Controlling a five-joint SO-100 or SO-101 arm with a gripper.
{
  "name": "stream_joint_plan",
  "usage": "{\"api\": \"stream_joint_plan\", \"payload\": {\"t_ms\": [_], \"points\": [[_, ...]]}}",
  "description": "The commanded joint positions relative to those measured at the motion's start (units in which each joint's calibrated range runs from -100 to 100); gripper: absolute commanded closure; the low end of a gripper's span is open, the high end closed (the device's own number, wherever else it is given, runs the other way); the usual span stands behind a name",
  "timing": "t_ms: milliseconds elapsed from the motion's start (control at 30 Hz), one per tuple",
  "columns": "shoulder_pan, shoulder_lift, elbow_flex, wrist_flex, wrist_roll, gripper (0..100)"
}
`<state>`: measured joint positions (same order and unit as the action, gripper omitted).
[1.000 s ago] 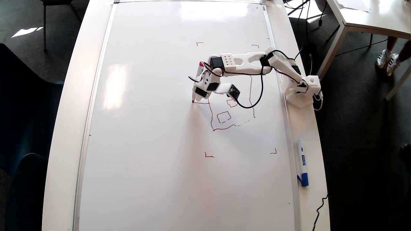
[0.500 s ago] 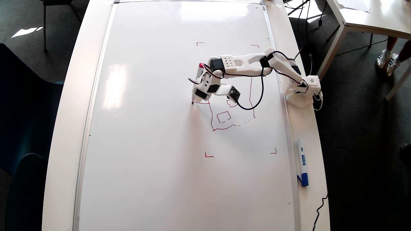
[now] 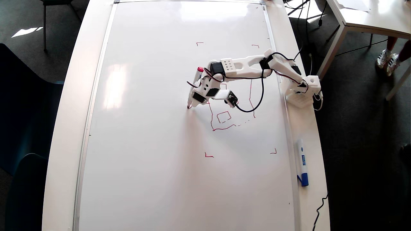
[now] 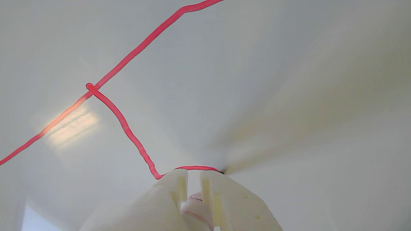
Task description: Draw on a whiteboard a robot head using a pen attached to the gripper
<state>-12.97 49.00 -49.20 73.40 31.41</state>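
My gripper (image 3: 191,102) is squeezed tight on the pen (image 3: 196,86). In the wrist view my two white fingers (image 4: 173,186) stand close together at the bottom, and I can see a bit of the pen (image 4: 194,205) held between them.

From above, the pen leans. Its red end sticks up behind my gripper, and its red tip points down in front of it. The tip is touching the whiteboard (image 3: 144,144).

The robot head (image 3: 224,115) is drawn in red on the board. Most of it lies to the right of my gripper in the overhead view, and my arm hides part of it. I can see a little square inside it and a wobbly line along the bottom.

In the wrist view a long red line (image 4: 135,54) runs across the board ahead of my fingers. A shorter red line comes off it, heads down toward me, and bends right at my fingertips.

A marker with a blue cap (image 3: 301,163) lies on the table, far off to the right, past the edge of the board.
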Motion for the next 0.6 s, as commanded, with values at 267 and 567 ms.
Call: {"api": "stream_joint_plan", "payload": {"t_ms": [267, 567], "points": [[4.8, -0.4, 0.9, 0.9, 1.5, 99], [5.6, -1.2, 1.0, 5.7, 3.6, 99]]}}
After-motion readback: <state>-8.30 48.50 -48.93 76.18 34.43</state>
